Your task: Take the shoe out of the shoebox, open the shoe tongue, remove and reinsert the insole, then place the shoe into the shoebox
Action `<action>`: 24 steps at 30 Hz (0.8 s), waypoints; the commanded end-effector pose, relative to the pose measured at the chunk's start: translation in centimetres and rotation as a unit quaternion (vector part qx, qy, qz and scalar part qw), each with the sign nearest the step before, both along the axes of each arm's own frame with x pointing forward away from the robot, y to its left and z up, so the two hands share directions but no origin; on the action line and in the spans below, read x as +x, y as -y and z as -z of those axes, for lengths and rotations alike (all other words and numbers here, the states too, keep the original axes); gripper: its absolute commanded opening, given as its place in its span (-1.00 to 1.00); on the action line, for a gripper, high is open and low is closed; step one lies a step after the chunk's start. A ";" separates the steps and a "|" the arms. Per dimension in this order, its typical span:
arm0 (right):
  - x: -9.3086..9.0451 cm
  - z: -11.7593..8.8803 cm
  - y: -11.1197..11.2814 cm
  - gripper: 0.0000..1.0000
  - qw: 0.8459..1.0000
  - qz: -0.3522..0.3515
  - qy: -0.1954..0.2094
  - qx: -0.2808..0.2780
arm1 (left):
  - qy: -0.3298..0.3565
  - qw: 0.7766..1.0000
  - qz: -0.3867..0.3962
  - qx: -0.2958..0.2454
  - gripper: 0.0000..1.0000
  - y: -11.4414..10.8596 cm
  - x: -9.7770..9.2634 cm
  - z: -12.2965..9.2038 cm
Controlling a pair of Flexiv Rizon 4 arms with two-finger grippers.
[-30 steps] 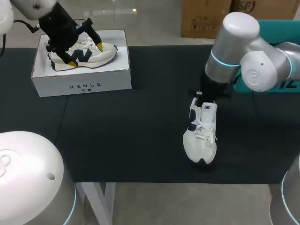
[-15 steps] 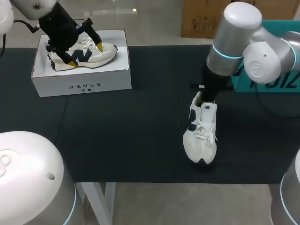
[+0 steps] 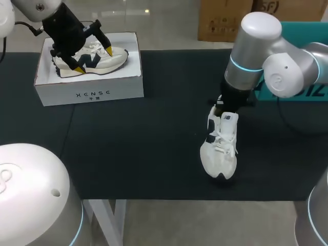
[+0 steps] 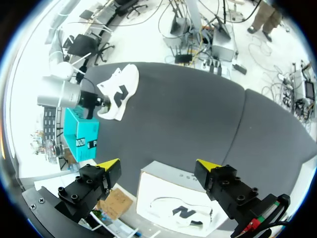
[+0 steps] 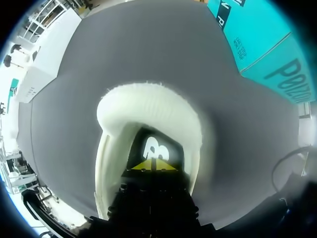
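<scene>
Shoebox (image 3: 92, 93), white and without a lid, is sitting at the far left of the dark table (image 3: 154, 148). One shoe (image 3: 117, 55), white with a dark mark on its side, is lying inside the box. The left gripper (image 3: 93, 60) is hanging over that shoe with its fingers spread wide, one yellow tip showing toward each end of the shoe. In the left wrist view the box and the shoe are lying ahead of the open fingers and apart from them, so the hand is holding nothing.

Further right, well apart from the shoebox, a second shoe (image 3: 219, 148) is standing on its sole on the table. It is white with a dark patch on its side, and its toe is pointing toward the near edge. The right gripper (image 5: 151, 166) is reaching down into the heel end of this shoe's opening. Its two yellow tips are sitting close together, a narrow wedge at the edge of the black insole. The shoe's white padded rim is curving around ahead of them. Whether the tips are pinching any of the insole between them, I cannot tell.

At the far right a teal box (image 5: 262, 49) is lying on the table behind the right arm.
</scene>
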State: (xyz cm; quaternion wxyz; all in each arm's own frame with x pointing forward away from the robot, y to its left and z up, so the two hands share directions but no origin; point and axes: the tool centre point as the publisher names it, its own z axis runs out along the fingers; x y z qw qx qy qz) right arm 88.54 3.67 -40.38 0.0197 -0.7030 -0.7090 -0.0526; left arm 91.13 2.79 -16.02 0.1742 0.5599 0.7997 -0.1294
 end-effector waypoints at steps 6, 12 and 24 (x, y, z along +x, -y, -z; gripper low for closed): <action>-0.4 -2.3 -0.5 -0.69 1.000 -0.004 0.006 0.000 | -0.001 1.000 0.000 0.002 1.00 0.0 0.1 0.0; -0.9 -2.6 -0.8 -0.51 1.000 -0.008 0.001 0.004 | -0.001 1.000 0.000 0.002 1.00 0.0 0.1 0.0; -2.5 -3.3 -0.3 -0.04 1.000 -0.003 -0.028 -0.008 | -0.001 1.000 0.000 0.002 1.00 0.0 0.1 0.0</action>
